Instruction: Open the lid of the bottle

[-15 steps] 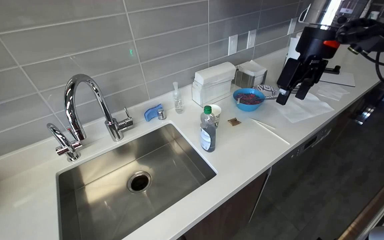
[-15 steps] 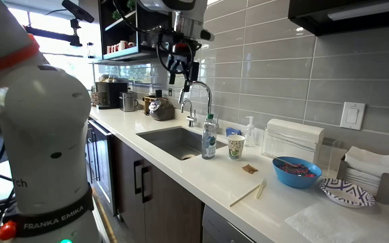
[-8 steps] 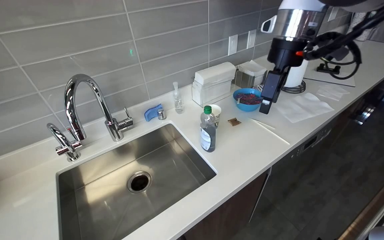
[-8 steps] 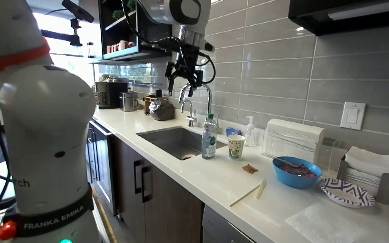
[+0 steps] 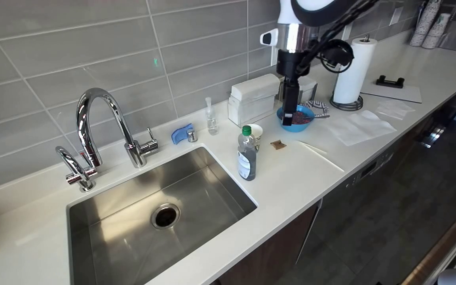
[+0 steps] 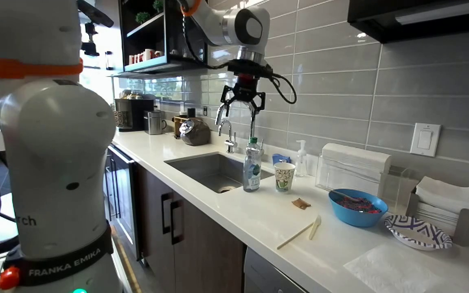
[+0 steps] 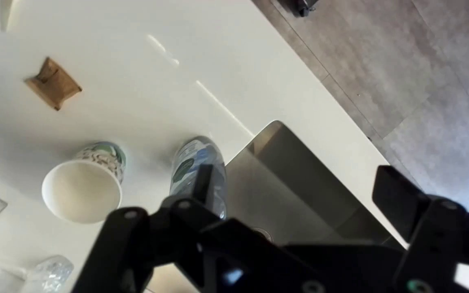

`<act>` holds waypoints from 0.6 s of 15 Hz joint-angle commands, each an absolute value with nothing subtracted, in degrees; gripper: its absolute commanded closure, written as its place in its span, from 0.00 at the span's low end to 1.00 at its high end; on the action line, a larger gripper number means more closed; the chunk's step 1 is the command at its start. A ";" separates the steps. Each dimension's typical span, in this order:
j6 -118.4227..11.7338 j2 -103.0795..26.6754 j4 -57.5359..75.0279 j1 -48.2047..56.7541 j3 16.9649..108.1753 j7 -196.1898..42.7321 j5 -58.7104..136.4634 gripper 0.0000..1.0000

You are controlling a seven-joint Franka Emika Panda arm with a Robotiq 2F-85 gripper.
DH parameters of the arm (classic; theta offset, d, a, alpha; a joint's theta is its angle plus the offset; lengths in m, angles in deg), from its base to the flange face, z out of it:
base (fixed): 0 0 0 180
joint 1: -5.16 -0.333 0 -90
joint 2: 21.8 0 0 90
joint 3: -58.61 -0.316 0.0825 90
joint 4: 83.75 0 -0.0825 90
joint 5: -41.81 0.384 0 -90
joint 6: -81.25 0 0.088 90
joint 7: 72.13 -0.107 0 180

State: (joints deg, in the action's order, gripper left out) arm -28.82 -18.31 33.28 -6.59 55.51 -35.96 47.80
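i have the gripper (image 7: 299, 189) hanging above the counter (image 5: 287, 178), fingers down, its jaws released and spread well apart. in the wrist view one finger overlaps the bottle (image 7: 191, 162), whose top is hidden behind the gripper there, and the sink (image 7: 299, 175) fills much of the gap between my fingers. in an exterior view i see the bottle standing upright, lower than the jaws and apart from them, just beside the sink, with the green lid (image 6: 253, 140) still on top. whether the jaws are straight over the lid i cannot tell.

near the bottle, also lower than the jaws, stands a paper cup (image 7: 82, 191), upright. farther out from the jaws, a brown scrap (image 7: 53, 83) lies on the counter, then two thin sticks (image 6: 295, 235). a blue bowl (image 6: 356, 219) with dark reddish bits (image 6: 360, 206) in it sits beyond the cup; in an exterior view my fingers cross in front of it. past the bowl, a white paper roll (image 5: 354, 73) stands upright. toward the wall (image 5: 196, 59) from the jaws i have a pump dispenser (image 5: 211, 120) and a stack of paper towels (image 5: 253, 91). the tall faucet (image 5: 84, 126) stands between the sink and the wall, well apart from the jaws, though an exterior view sets its arch right behind them.
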 commanded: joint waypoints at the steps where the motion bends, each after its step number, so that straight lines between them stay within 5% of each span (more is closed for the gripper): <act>1: -28.95 -28.10 21.58 -5.20 53.77 -26.27 45.35 0.00; 9: -29.05 -27.84 21.86 -4.22 52.77 -27.17 45.98 0.00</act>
State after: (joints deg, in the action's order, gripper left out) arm -29.26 -27.79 22.05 -5.88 54.53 -26.97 46.19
